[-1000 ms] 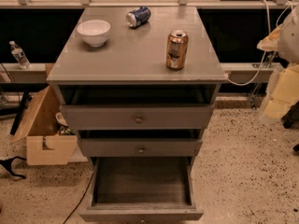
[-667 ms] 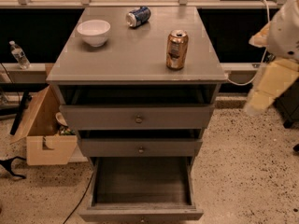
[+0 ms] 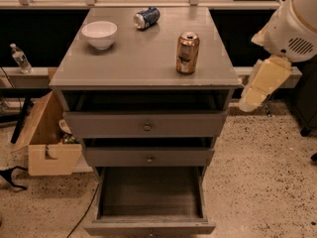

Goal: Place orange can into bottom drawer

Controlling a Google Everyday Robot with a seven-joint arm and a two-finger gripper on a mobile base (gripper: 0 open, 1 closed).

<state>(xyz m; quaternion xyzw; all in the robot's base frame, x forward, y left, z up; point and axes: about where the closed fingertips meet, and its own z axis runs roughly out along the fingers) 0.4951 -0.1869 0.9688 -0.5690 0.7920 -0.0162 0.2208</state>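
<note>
1. We note the orange can [image 3: 187, 52] standing upright on the grey bench [image 3: 129, 58], right of centre and a little back from the front edge. Its silver top faces up and its darker label patch faces us.
2. The bottom drawer [image 3: 148, 227] is pulled well out at the lower middle of the frame, with its low front panel nearest the bottom edge. The can is not in it; the two are well apart, the can above on the bench top.
3. The gripper [image 3: 257, 90] hangs at the right of the frame, beyond the bench's right edge and about level with the bench top, below the arm's white rounded housing [image 3: 297, 24]. It touches nothing and is clear of the can. We cannot tell whether it is released or clenched.
4. A white bowl [image 3: 99, 34] sits at the left rear of the bench.
5. A blue-and-white can [image 3: 146, 18] lies on its side at the rear of the bench, between bowl and orange can in the left-right sense.
6. The top drawer [image 3: 146, 125] and middle drawer [image 3: 148, 157], each with a small knob, stand slightly ajar.
7. At the left of the frame an open cardboard box [image 3: 49, 152] rests on the speckled floor [image 3: 262, 182] beside the bench.
8. A water bottle [image 3: 21, 58] stands on a ledge above the box.
</note>
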